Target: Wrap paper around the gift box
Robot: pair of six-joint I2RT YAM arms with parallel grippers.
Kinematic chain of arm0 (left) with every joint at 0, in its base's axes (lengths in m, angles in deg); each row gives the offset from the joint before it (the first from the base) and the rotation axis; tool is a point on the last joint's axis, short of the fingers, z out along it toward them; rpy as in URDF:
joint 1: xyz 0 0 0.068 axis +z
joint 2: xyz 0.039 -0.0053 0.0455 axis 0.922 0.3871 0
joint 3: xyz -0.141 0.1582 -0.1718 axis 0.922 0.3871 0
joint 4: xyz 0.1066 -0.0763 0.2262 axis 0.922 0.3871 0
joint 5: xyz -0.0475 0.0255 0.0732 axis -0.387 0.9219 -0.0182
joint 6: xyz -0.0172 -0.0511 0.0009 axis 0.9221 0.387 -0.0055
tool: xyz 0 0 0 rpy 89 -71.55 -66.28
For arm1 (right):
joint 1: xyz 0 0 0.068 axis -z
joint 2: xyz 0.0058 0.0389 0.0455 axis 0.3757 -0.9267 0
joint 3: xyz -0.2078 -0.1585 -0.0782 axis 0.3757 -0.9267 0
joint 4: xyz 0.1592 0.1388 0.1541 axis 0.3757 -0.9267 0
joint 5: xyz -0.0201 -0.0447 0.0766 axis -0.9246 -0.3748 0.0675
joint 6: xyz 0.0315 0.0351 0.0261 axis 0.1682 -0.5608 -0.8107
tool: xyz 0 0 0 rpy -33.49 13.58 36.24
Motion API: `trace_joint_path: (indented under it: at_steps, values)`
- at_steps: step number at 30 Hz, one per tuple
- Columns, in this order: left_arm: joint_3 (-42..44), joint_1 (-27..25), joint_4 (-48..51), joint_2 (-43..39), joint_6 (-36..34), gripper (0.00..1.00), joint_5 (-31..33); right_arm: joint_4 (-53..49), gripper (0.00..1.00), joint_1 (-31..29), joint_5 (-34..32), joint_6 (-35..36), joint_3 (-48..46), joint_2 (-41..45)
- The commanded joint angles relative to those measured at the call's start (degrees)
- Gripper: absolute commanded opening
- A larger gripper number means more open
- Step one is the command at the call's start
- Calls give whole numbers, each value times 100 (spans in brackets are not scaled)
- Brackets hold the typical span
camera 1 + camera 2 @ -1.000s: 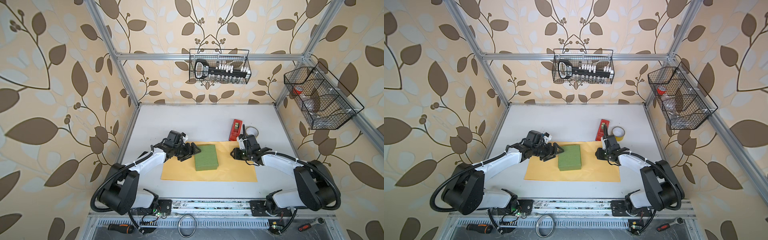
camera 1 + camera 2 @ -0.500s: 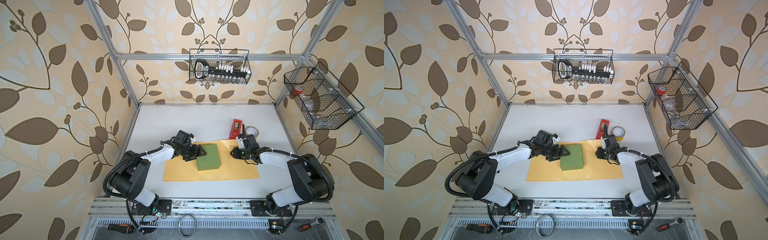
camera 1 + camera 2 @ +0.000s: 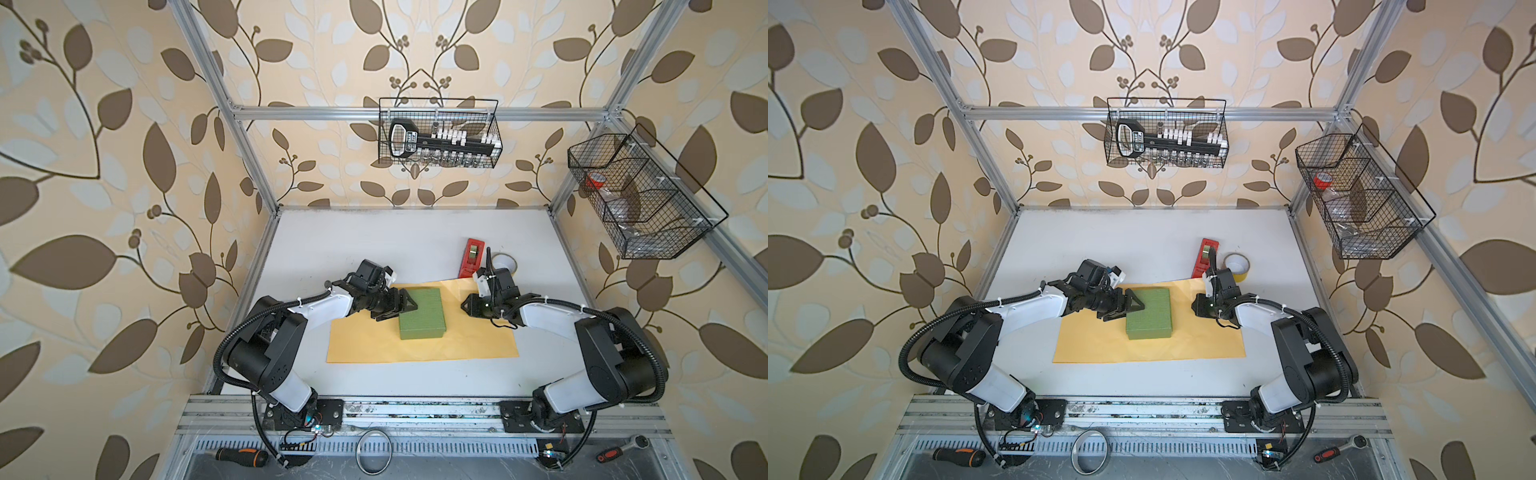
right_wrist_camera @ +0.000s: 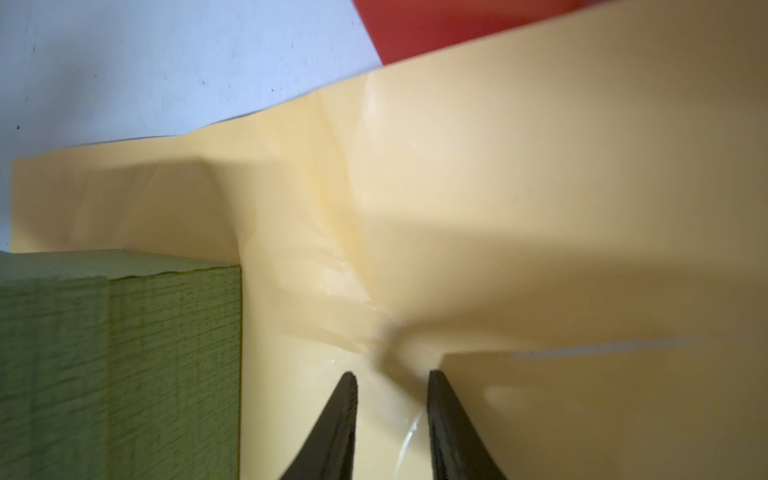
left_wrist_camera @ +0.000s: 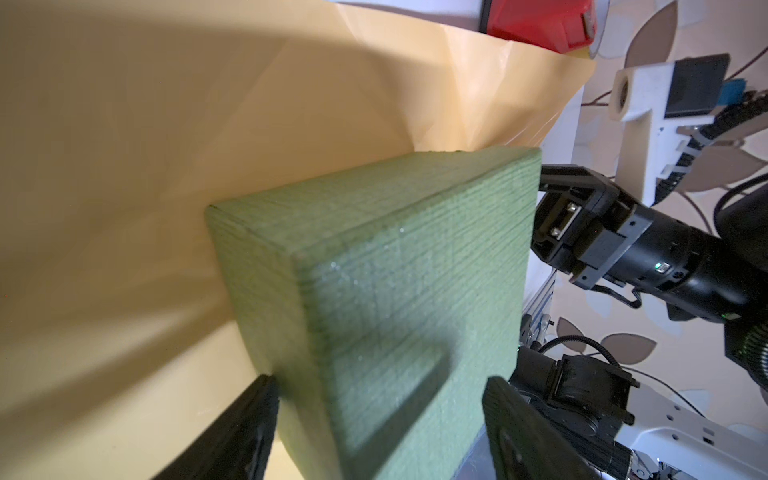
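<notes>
Gift box point(image 3: 422, 313) point(image 3: 1148, 313): lies flat, lid up, on the yellow-tan paper point(image 3: 415, 349) point(image 3: 1204, 340), about at the sheet's middle from left to right and close to its far edge. The paper lies spread on the white desk point(image 3: 374, 241). Its far right corner reaches the near end of a red tape dispenser point(image 3: 471, 257), and a yellow tape roll point(image 3: 505, 262) stands just beside that. Left gripper point(image 3: 405, 309) point(image 5: 380, 384): released, jaws spread wide and turned on edge astride the box's left side. One finger is low beside the box wall. The other hangs over the lid point(image 5: 395, 291) and casts a shadow on it. Right gripper point(image 3: 465, 307) point(image 4: 392, 374): over the paper to the right of the box and apart from it. Its jaws stand narrowly parted, and a raised crease in the sheet point(image 4: 540, 208) runs in between them. Whether that crease is clamped cannot be determined.
</notes>
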Motion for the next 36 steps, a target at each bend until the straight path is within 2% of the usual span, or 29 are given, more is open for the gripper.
trace_joint_path:
  at_steps: [1, 8, 14, 16, 17, 20, 29, 36]
  values:
    - [-109, -58, -25, -221, 50, 80, 39, -383, 34, 37, 3, 98, 110, 199]
    - [-38, 59, 547, -804, -17, 83, 946, -858, 43, 260, -126, 159, 124, 962]
    - [174, 262, 713, -1201, 73, 84, 1160, -984, 50, 215, -177, 90, 55, 1366]
    - [415, 471, 716, -1381, 163, 83, 1268, -1016, 50, 166, -227, 70, 20, 1405]
    - [691, 892, 632, -1474, 275, 82, 1192, -1003, 50, 180, -266, 94, -79, 1355]
    - [923, 1336, 333, -1310, 444, 77, 831, -943, 47, 179, -242, 85, -171, 1181]
    - [1066, 1389, -39, -894, 504, 67, 1128, -456, 42, -35, -224, -104, -420, 738]
    - [1406, 1711, -333, -607, 449, 63, 1352, -64, 40, -386, -188, -357, -393, 306]
